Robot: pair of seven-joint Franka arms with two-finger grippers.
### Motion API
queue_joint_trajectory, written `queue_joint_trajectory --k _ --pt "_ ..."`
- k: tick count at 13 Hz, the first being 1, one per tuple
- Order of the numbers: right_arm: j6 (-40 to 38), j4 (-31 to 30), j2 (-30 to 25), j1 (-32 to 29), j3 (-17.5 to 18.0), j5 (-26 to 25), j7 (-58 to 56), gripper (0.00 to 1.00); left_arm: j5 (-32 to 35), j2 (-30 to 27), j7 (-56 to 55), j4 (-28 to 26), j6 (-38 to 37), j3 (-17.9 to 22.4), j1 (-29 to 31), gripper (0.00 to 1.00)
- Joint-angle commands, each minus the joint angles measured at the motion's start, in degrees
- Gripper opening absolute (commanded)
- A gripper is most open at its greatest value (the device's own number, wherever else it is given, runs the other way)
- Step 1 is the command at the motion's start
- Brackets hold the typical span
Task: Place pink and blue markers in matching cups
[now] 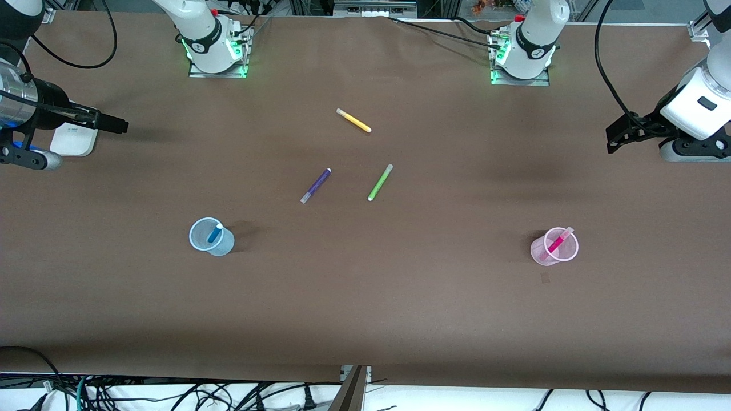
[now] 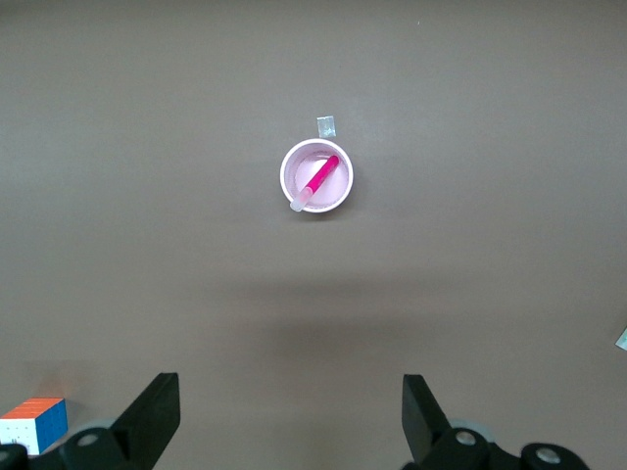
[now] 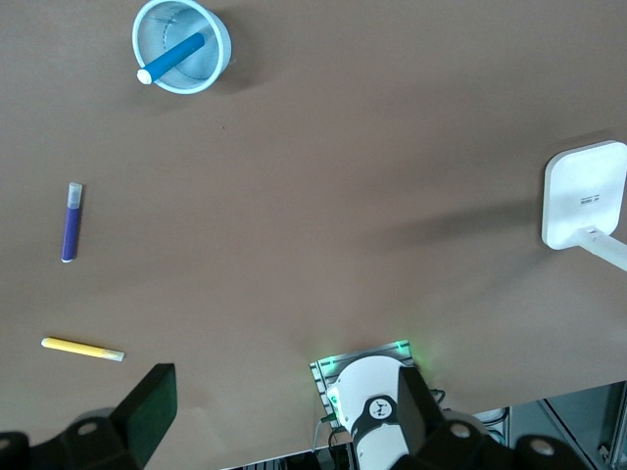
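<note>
the magenta-pink felt-tip marker (image 1: 557,242) leans inside the pale pink ribbed plastic cup (image 1: 541,256); the sky-blue marker (image 1: 215,233) leans inside the pale blue ribbed cup (image 1: 224,245). both sit on the brown desk (image 1: 400,308). the left tool (image 1: 619,136) and the right tool (image 1: 111,123) hang wide and empty at their own ends of the desk.

2 white arms on green-lit bases (image 1: 217,54), black cables, black end effector fingers (image 2: 147,416).

One marker (image 1: 215,233) stands in a cup (image 1: 212,237) toward the right arm's end of the tabletop (image 1: 400,314); another marker (image 1: 558,241) leans in a second cup (image 1: 554,246) toward the left arm's end. Three pens (image 1: 316,185) lie between them, farther from the front camera.
</note>
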Motion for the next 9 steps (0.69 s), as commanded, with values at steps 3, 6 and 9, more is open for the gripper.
queue_joint_trajectory --k 3,6,9 --pt "3.6 -7.5 -5.5 0.0 0.4 -1.1 -1.1 0.99 -0.4 -0.3 0.7 0.4 -0.8 0.1 -0.1 1.00" --pt "15.9 -22.4 -15.8 -0.2 0.0 -0.5 -4.4 0.99 -0.4 -0.3 0.7 0.3 -0.8 0.1 -0.1 1.00" --pt "17.4 -22.3 -17.1 -0.6 -0.1 0.5 -7.9 0.99 -0.4 -0.3 0.7 0.4 -0.8 0.1 -0.1 1.00"
